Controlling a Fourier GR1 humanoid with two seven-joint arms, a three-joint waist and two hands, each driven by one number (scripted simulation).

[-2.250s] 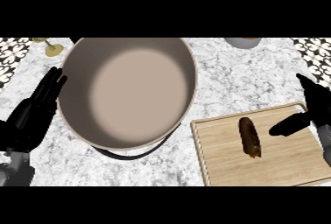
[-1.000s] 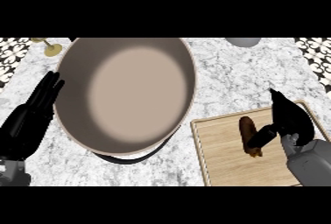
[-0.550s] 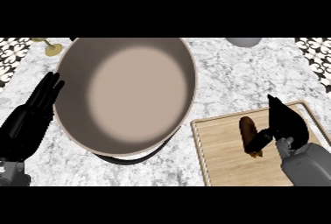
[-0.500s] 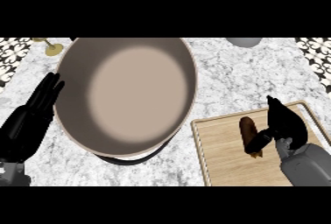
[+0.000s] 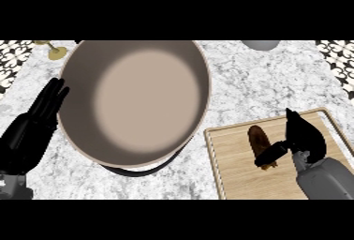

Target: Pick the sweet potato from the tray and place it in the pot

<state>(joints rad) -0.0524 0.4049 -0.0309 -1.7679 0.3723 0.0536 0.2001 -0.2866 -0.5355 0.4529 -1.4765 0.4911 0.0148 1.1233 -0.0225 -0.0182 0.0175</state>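
A brown sweet potato [image 5: 258,140] lies lengthwise on the wooden tray [image 5: 235,176] at the lower right. My right hand [image 5: 305,137] hovers over the tray just right of it, fingers straight and pointing away. Its thumb [image 5: 271,156] reaches left across the potato's near end and hides that end. Whether the thumb touches the potato is unclear. The big beige pot [image 5: 135,98] stands left of the tray, with nothing inside. My left hand [image 5: 29,133] rests open beside the pot's left wall, fingers up.
The pot's black handle [image 5: 138,170] sticks out at its near side, close to the tray's left edge. A gold goblet [image 5: 55,50] stands at the far left and a grey round object [image 5: 261,44] at the far edge. Marble counter lies between pot and tray.
My right hand has come in from the right edge over the tray and settled beside the sweet potato, its thumb now across the potato's near end. Left hand and pot stayed put; the potato has shifted a little to the left.
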